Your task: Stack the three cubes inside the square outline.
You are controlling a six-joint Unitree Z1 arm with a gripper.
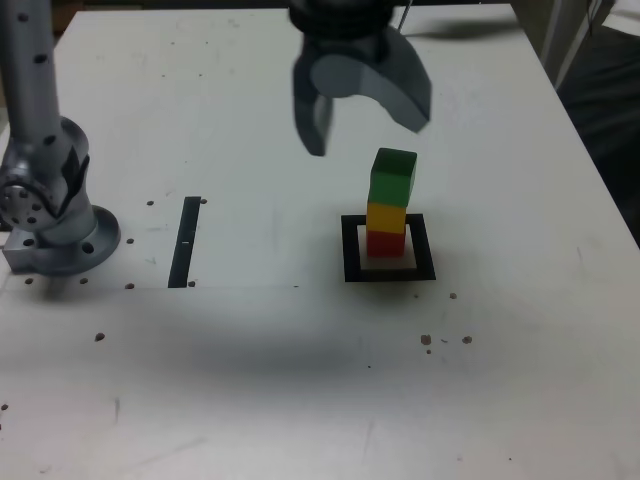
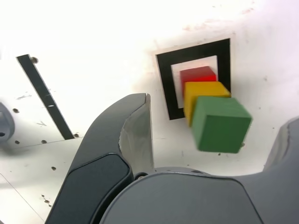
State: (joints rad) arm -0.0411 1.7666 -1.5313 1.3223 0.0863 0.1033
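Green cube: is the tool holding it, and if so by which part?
Nothing is held; the tool stands open, apart from the green cube.

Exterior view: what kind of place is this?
Probably a robotics lab or test bench: a worn white tabletop dotted with small holes, black tape marks like the strip, and an arm's gripper above stacked cubes.

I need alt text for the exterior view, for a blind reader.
Matte green cube tops yellow cube and red cube stacked inside the black square tape outline; the open grey robot gripper hovers above, touching nothing.
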